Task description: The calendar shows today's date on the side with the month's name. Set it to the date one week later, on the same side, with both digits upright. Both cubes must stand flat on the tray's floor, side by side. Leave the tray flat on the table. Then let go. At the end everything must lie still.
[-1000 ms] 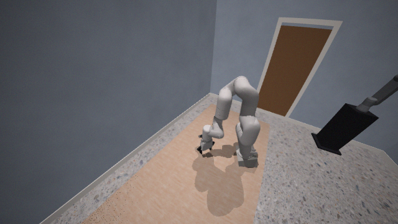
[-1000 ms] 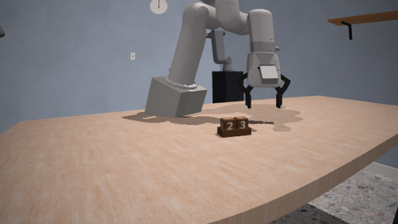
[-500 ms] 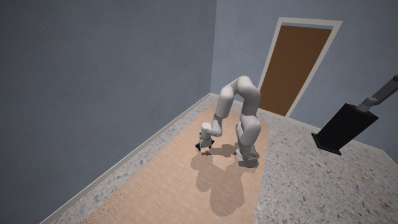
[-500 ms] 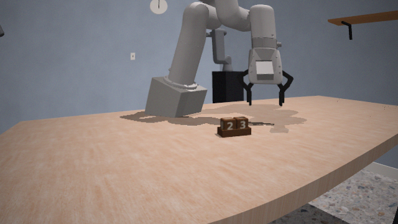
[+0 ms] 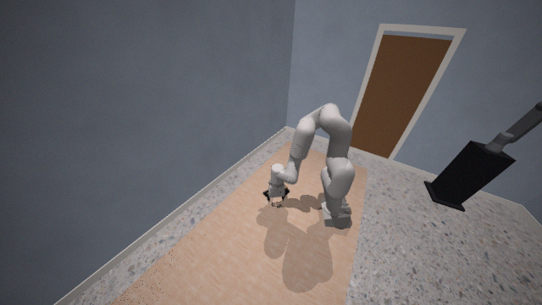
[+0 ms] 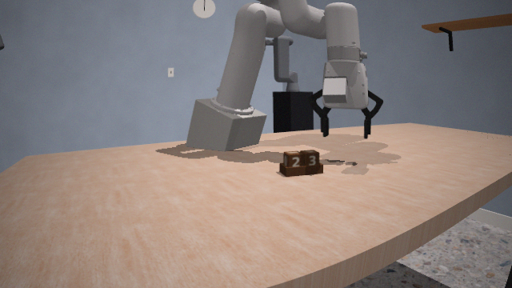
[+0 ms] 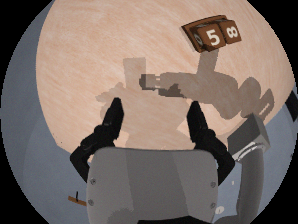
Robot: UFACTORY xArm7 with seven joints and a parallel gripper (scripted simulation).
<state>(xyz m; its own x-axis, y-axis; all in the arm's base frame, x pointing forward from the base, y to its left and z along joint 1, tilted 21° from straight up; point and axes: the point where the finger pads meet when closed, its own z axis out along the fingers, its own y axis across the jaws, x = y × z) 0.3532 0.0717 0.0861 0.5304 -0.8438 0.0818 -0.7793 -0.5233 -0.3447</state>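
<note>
Exterior view: tray and cubes read 2 and 3, month out of sight

We can't make out a month's name in any view, so we can't tell which side of the tray (image 6: 301, 171) (image 7: 189, 31) carries it. From above, we can't pick out the tray or its cubes at all. The wrist view shows other faces: a 5 on one cube (image 6: 294, 161) (image 7: 214, 37) and, turned sideways, an 8 on the other (image 6: 312, 159) (image 7: 231, 31); a further mark, seen at a slant, is hard to read. The arm (image 5: 339, 131) (image 6: 242, 60) is cut off at the top of the exterior view.

The tray rests on the table (image 5: 241, 246) (image 6: 192, 216) (image 7: 85, 55), with both cubes in it, side by side. We see the claw (image 5: 277, 199) (image 6: 346, 136) (image 7: 156, 107) wide open and holding nothing, above the table and apart from the tray.
</note>
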